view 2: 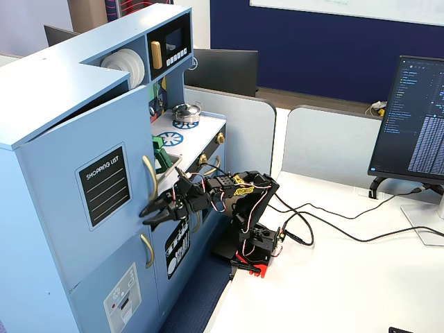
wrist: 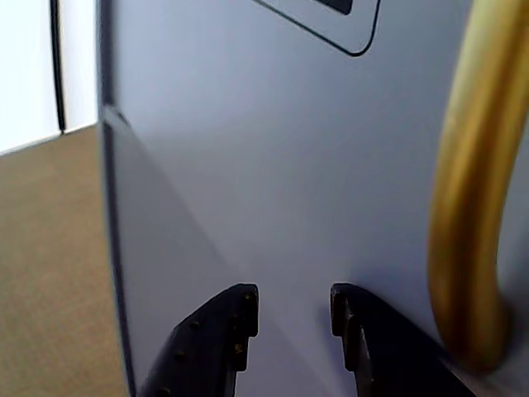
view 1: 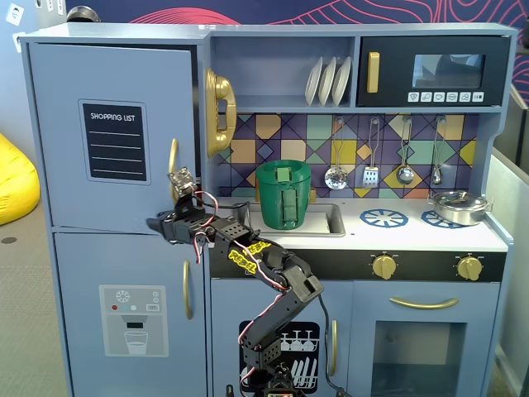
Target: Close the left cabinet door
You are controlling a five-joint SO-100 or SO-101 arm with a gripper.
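Left cabinet door [wrist: 273,165] fills your wrist view, and your gripper [wrist: 293,310] sits right against its blue face with the fingers a small way apart and nothing between them. Its curved gold handle [wrist: 471,190] runs just beside one fingertip, so if you drift sideways while pushing, that finger could hook behind the handle and tug the door open instead of shut. In a fixed view the gripper [view 1: 159,223] presses low on the panel, under the chalkboard [view 1: 115,141]; in the other, the door [view 2: 76,208] looks slightly ajar at the top. Push too hard or at an angle and the tips may skid across the smooth paint, I judge, or the arm's base [view 2: 250,246] may shift on the white table [view 2: 333,277]. Farther back, the monitor [view 2: 413,125] stands well apart.
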